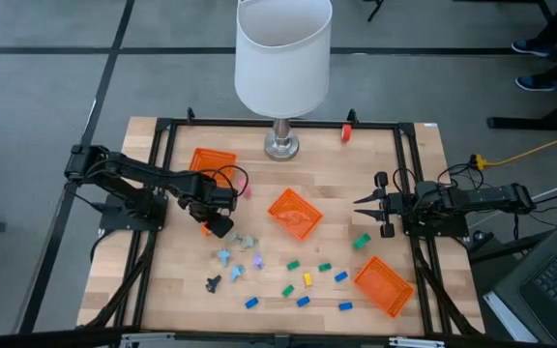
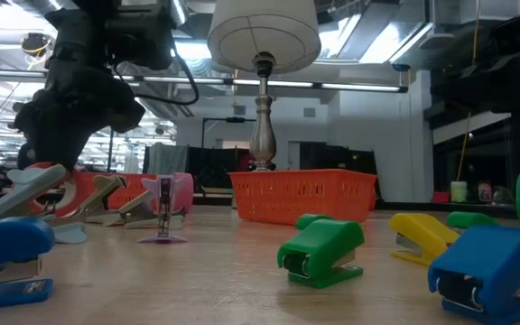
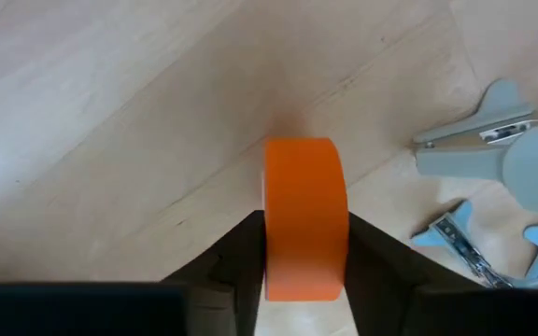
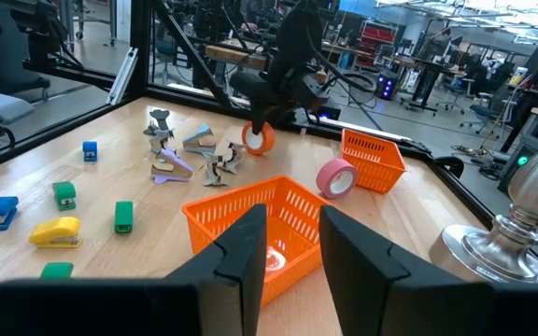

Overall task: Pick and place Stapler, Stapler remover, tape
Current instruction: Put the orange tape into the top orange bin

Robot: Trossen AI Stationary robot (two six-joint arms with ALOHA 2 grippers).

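Blue staplers (image 2: 490,271) sit closest to our low camera, a green stapler (image 2: 323,253) behind them. Our left pincer (image 3: 304,257) is clamped on the orange tape roll (image 3: 304,217) left of the bench middle, beside pale staple removers (image 3: 493,149). Our right pincer (image 4: 294,245), slightly open and empty, waits near the right edge.

Three baskets sit on the tabletop (image 1: 162,300): one (image 1: 212,162) at the back left, one (image 1: 295,214) in the middle, one (image 1: 384,285) at the front right, with small staplers (image 1: 306,279) scattered between the middle and front-right ones, and a lamp (image 1: 280,58) behind
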